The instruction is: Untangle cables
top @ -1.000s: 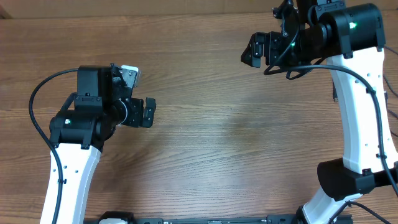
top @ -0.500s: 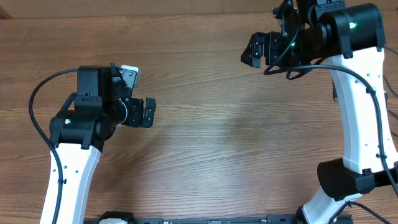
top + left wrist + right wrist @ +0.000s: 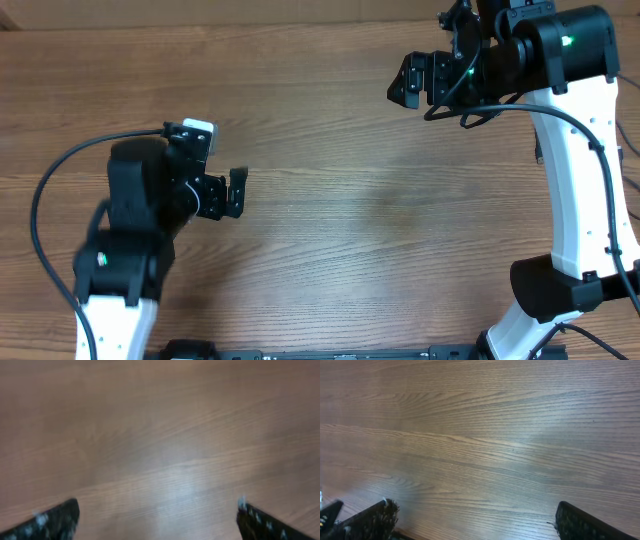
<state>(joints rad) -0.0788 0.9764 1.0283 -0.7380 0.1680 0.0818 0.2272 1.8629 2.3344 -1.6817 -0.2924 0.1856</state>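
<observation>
Cables in sight along both arms in the overhead view. Left gripper (image 3: 238, 192) over wooden table (image 3: 330, 230), left of centre, jaws spread wide, nothing between. Right gripper (image 3: 398, 82) toward the far right, jaws likewise spread wide, holding nothing, well apart from the left.

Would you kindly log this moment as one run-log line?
left gripper: open, empty | right gripper: open, empty | cables: in view along both arms | both over wooden table
</observation>
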